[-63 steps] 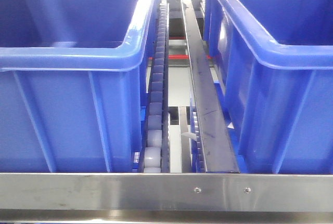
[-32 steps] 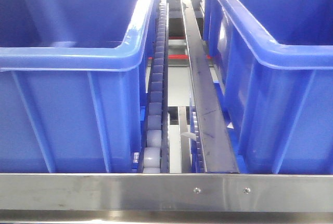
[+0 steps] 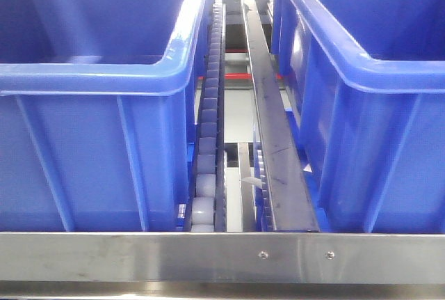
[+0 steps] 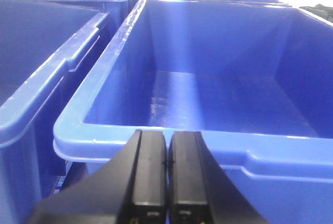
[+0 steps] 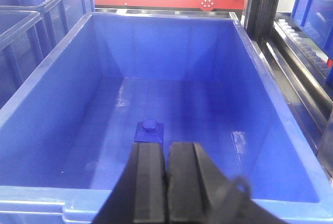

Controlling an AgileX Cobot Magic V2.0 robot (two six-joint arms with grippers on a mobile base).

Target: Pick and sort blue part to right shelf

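Observation:
The blue part [image 5: 149, 130], a squat deep-blue block with a small round cap, lies on the floor of a large blue bin [image 5: 47, 78] in the right wrist view. My right gripper [image 5: 166, 146] hangs above the bin's near rim, shut with nothing between its fingers; its tips hide the part's near edge. My left gripper [image 4: 167, 134] is shut and empty too, just short of the near rim of another blue bin [image 4: 291, 156] that holds nothing I can see. The right shelf's steel front rail [image 3: 208, 255] with two screws crosses the bottom of the front view.
Two big blue bins [image 3: 90, 77] [image 3: 389, 70] flank a grey roller lane [image 3: 208, 119] and a steel divider bar [image 3: 268, 126]. More blue bins [image 4: 31, 68] stand left of the left gripper. A red frame beam [image 5: 171, 1] and dark upright post [image 5: 260, 5] are behind the right bin.

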